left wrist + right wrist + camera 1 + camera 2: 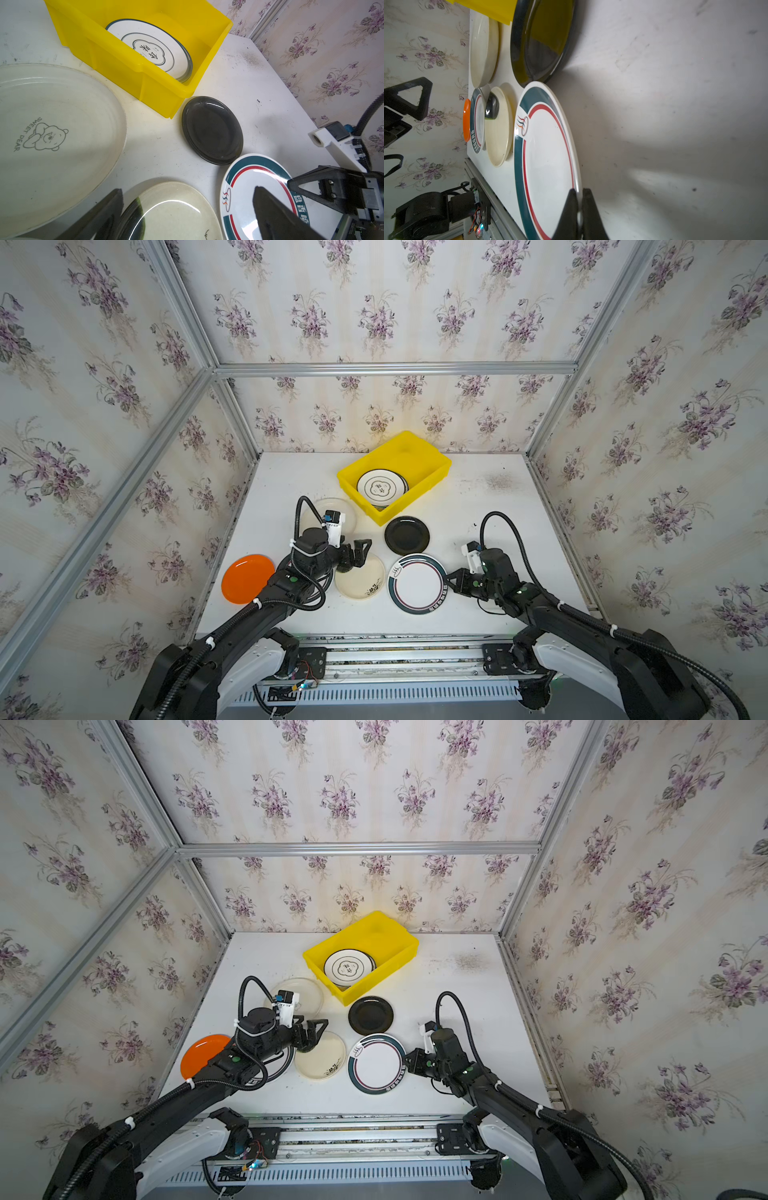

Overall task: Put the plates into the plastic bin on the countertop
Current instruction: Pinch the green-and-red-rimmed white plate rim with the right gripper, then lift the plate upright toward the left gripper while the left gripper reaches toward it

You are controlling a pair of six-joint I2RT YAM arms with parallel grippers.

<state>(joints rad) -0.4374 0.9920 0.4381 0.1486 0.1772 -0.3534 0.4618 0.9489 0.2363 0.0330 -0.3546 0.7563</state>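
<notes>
Right fingers point(568, 216) pinch the green-rimmed plate point(548, 158) at its edge; left fingers point(274, 214), wide and empty, half-hide the cream plate point(172, 209).

Black triangular left claw point(359, 558); corrugated cables point(493, 514)

Yellow bin point(116, 60) holds a white plate point(145, 47); a black plate point(212, 131) lies beside.

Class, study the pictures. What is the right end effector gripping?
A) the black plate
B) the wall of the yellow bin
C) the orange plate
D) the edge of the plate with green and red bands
D: in the right wrist view the right end effector is shut on the edge of the green-and-red banded plate.
</notes>
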